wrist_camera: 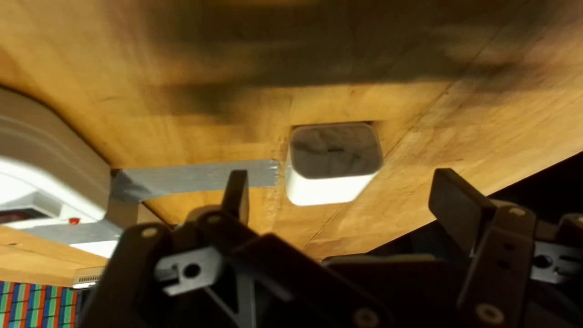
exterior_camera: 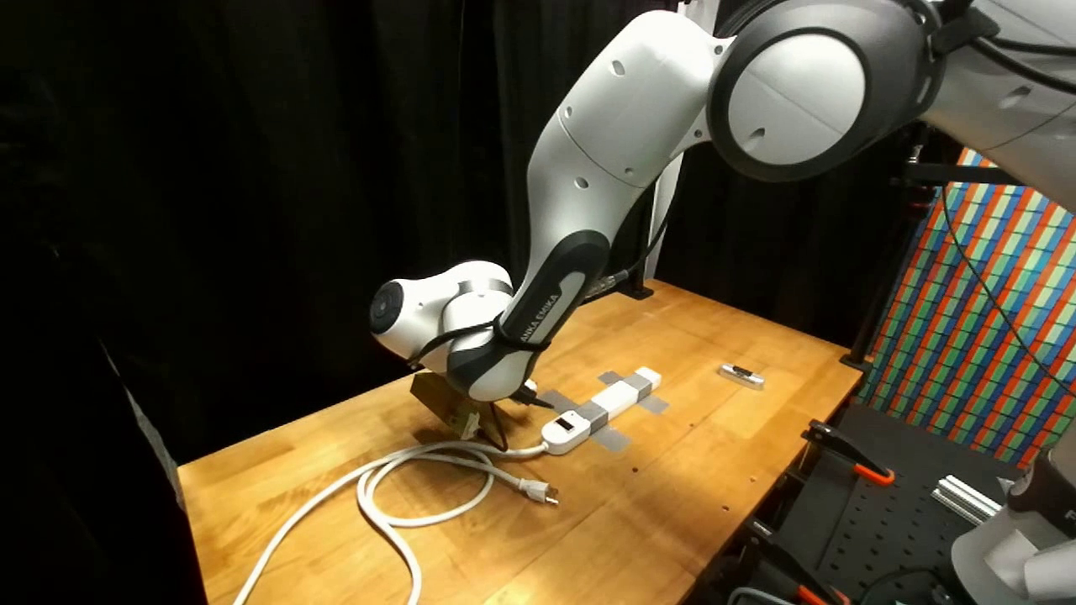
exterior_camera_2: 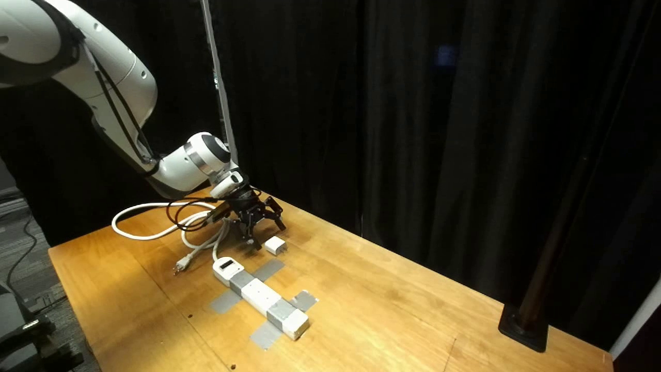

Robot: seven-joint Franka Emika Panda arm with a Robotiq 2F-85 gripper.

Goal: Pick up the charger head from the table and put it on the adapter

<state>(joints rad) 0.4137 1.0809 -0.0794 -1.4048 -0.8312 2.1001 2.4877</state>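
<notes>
Here, an empty, wide-splayed end effector near the boxy charger head (glossy plastic, perhaps).

Wooden table, white charger head, adapter crossed by grey tape, looped white cable, small pale object

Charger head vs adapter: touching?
Apart. In an exterior view, tabletop shows between the charger head and the adapter; the wrist view shows the gap too, with a grey tape strip lying in it.
</notes>
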